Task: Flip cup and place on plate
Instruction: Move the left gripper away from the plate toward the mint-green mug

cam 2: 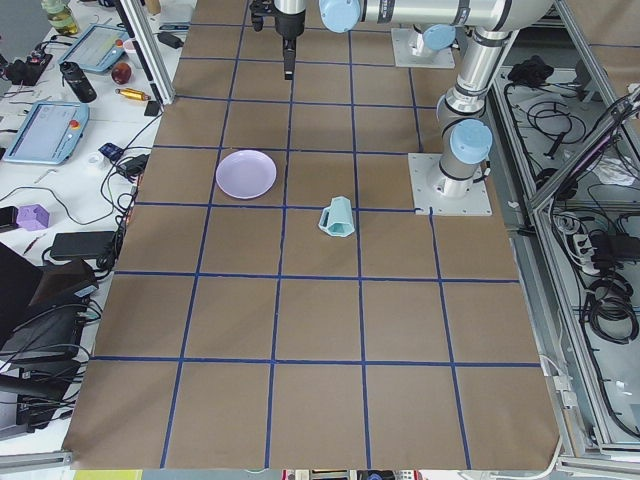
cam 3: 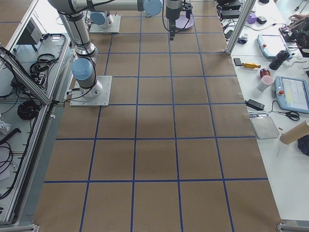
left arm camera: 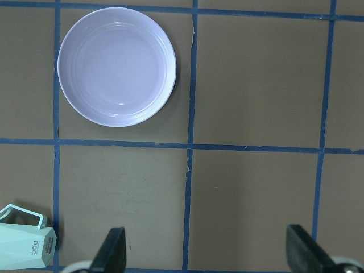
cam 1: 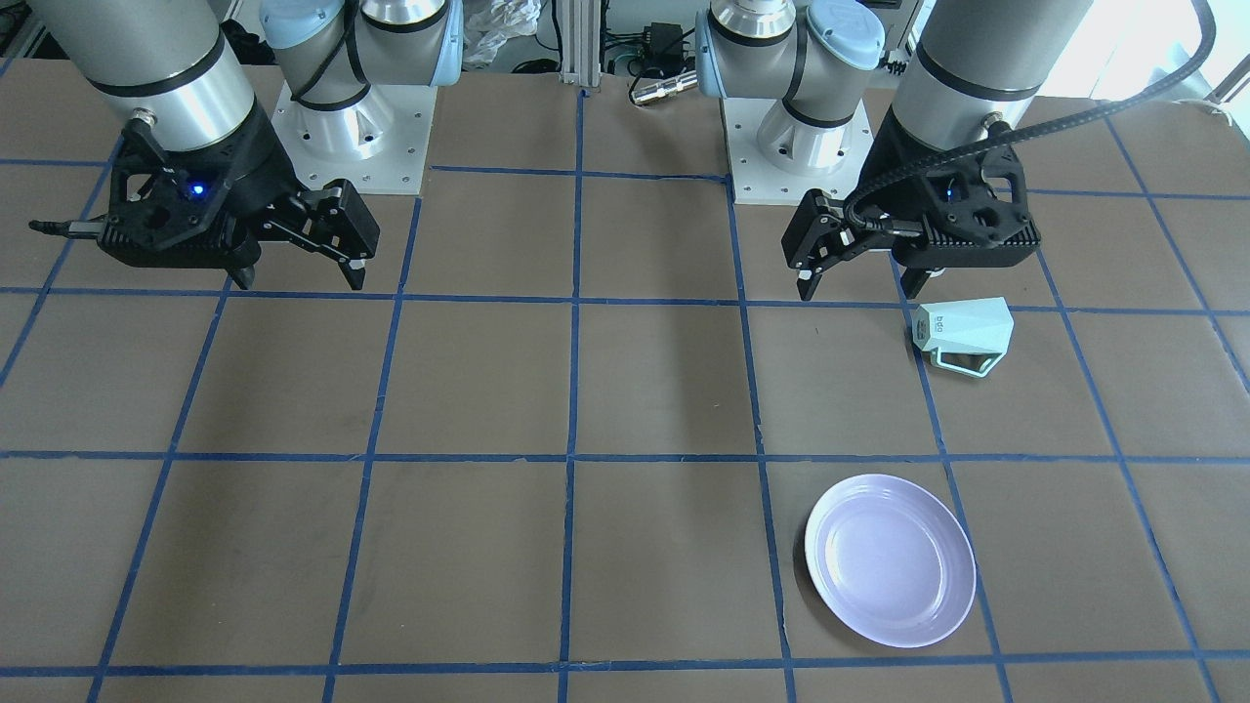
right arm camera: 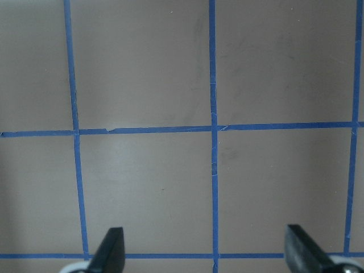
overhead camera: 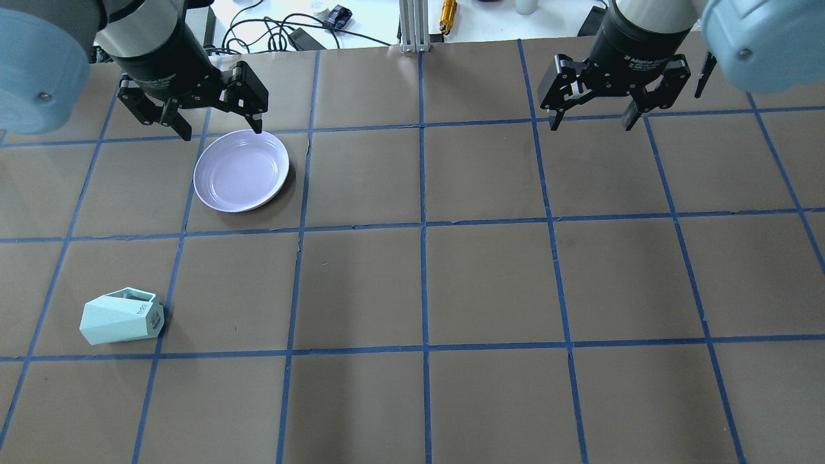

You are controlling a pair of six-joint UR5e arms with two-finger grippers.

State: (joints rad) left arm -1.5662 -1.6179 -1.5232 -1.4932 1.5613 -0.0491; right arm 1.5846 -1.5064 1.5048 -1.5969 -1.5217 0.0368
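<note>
The pale mint-green cup (overhead camera: 121, 316) lies on its side on the brown table, handle to the far side and printed base end pointing to the table's middle; it also shows in the front view (cam 1: 962, 337) and at the lower left corner of the left wrist view (left arm camera: 25, 244). The lavender-white plate (overhead camera: 242, 170) lies empty about one grid square farther out (cam 1: 890, 559) (left arm camera: 116, 66). My left gripper (overhead camera: 222, 131) is open and empty, held high above the table, apart from both. My right gripper (overhead camera: 591, 124) is open and empty over bare table on the other side.
Brown paper with a grid of blue tape lines (overhead camera: 422, 225) covers the table. Both arm bases (cam 1: 352, 127) (cam 1: 801, 146) stand at the robot's edge. Cables and small tools (overhead camera: 309, 32) lie beyond the far edge. The right wrist view holds only bare grid (right arm camera: 213, 128).
</note>
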